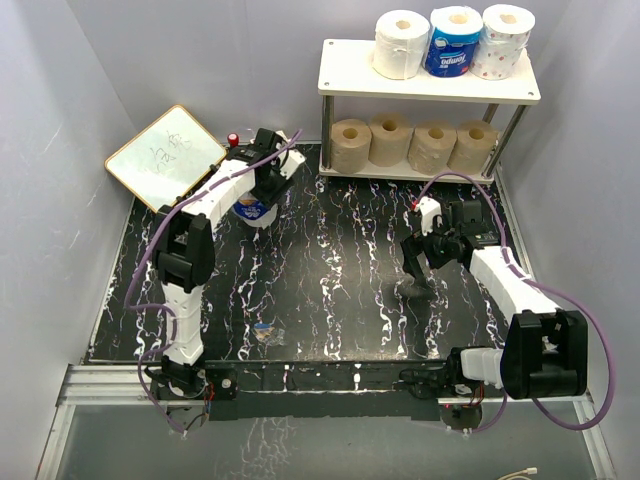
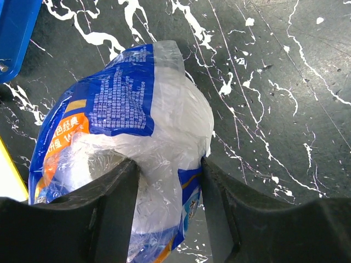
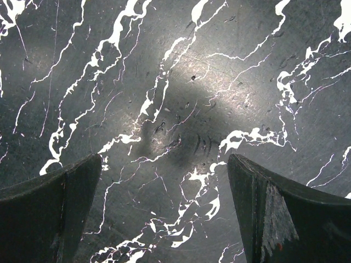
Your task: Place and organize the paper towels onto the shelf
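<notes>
My left gripper clamps crumpled blue-and-clear plastic wrapper, far left; my right gripper gapes wide over black marbled tabletop.

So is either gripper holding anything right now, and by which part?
The left gripper pinches the blue-printed plastic wrapper across its clear, crumpled part. The right gripper is open and holds nothing.

Right tool wide apart, seemingly just above marbled tabletop
</notes>
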`<state>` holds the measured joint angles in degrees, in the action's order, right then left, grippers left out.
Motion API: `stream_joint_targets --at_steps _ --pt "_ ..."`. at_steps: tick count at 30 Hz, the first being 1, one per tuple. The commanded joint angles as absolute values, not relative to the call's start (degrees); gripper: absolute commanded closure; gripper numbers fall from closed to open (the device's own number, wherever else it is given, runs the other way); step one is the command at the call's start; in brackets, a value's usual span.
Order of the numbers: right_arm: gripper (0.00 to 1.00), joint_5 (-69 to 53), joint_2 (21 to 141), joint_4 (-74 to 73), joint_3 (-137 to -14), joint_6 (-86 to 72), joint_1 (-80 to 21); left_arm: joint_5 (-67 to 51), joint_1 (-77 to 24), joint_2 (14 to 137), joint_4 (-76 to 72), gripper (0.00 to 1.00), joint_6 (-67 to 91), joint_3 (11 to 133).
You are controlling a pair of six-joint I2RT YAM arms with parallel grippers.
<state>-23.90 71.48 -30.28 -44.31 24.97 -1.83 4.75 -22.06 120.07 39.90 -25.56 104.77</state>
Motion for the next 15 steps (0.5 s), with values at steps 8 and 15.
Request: stream_joint_targets --at_steps 8,15 --pt "0.02 -24.2 71.8 -29.4 -45.9 25.0 -2.5 4.5 -22.6 121.0 42.7 1.00 -26.3 106.1" --pt "0.02 -23.8 72.4 -29.4 -45.9 24.9 -2.9 3.8 -23.4 120.9 46.0 1.00 -26.7 111.3"
